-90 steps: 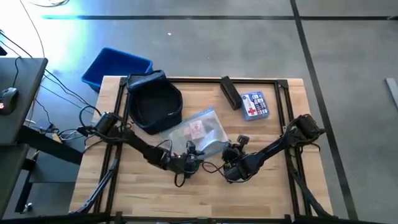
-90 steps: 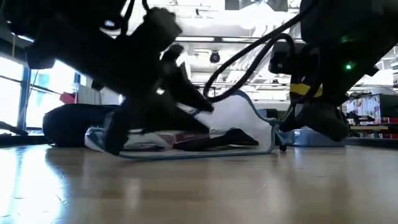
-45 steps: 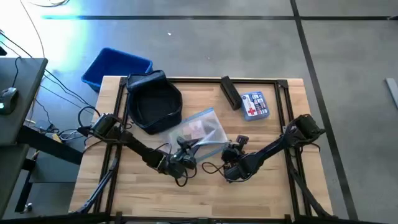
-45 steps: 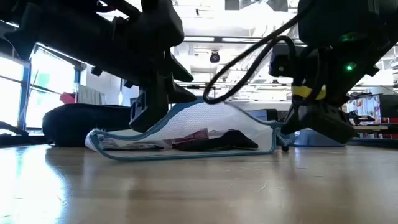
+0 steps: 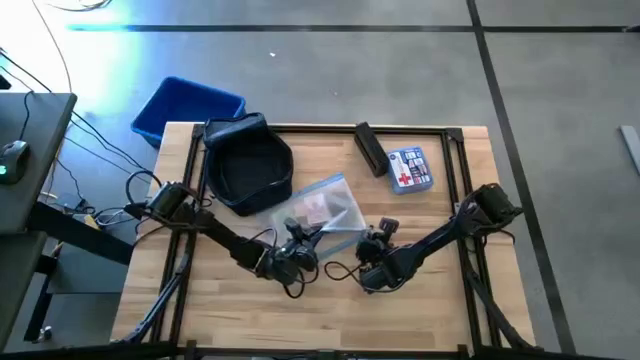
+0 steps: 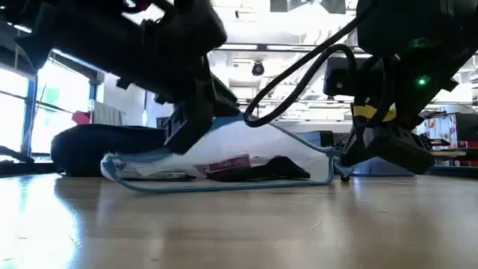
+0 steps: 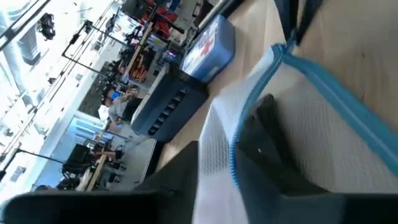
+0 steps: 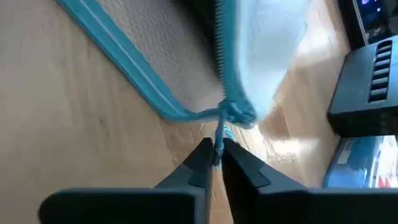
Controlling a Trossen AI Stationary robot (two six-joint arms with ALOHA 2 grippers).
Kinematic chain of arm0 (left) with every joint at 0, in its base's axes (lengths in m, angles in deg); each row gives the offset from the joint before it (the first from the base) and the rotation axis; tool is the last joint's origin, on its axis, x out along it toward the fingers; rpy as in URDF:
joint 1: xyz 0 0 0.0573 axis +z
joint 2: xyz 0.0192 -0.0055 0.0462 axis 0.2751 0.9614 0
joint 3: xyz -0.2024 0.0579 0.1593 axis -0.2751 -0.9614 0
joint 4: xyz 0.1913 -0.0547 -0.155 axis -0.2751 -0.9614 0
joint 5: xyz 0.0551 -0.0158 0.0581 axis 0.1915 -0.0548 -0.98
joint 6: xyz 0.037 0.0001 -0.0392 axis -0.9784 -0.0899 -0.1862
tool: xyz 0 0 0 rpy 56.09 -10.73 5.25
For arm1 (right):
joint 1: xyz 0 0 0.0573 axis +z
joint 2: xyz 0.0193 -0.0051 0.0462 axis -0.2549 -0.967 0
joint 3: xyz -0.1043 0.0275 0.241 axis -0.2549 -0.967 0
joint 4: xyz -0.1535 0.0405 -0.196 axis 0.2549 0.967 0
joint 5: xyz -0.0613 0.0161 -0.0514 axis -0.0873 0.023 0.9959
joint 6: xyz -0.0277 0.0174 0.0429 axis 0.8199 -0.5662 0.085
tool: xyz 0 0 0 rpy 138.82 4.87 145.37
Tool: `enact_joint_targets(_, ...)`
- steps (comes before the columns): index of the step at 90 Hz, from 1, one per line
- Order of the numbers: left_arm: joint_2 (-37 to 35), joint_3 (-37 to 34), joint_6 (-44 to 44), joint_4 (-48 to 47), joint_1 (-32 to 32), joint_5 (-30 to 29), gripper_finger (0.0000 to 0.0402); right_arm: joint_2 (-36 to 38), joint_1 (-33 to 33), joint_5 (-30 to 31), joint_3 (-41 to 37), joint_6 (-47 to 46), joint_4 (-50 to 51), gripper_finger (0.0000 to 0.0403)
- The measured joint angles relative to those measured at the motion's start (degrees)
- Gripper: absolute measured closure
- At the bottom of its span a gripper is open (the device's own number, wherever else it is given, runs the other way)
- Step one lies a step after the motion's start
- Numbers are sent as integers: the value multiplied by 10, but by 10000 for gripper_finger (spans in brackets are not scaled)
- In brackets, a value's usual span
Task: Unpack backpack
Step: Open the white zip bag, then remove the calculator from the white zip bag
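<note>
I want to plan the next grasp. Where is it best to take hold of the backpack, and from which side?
Probably the raised rim of the backpack: it lies with its opening up at the table's far left, so one finger could go inside the collar from above. The left pincer is nearer, but it and the right pincer are busy at the clear pouch.

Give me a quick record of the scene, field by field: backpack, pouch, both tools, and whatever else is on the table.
backpack: far left of table, lying open, untouched
pouch: clear, blue zipper, mid-table between the arms
right tool: shut on pouch's zipper pull
left tool: at pouch's near edge, grip unclear
other items: black box, first-aid box, far right
blue bin: off the table's far left corner
</note>
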Motion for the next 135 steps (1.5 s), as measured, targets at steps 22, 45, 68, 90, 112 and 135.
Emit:
enact_joint_targets(22, -11, 47, -55, -3, 0, -7, 396, 0, 26, 5, 60, 5, 62, 287)
enact_joint_targets(45, -49, 112, -119, -22, 0, 0, 401, 0, 79, 40, 48, 184, -89, 254)
enact_joint_targets(68, -62, 116, 68, -181, 9, 108, 401, 0, 30, 94, -31, 186, -132, 254)
enact_joint_targets(90, -57, 103, 209, -282, 61, 280, 397, 0, -46, 110, -44, 245, -190, 270)
enact_joint_targets(112, -57, 98, 241, -280, 87, 352, 386, 30, -108, 47, -44, 205, -197, 392)
enact_joint_targets(135, -50, 98, 239, -257, 90, 461, 384, 130, -89, 91, -43, 147, -206, 401)
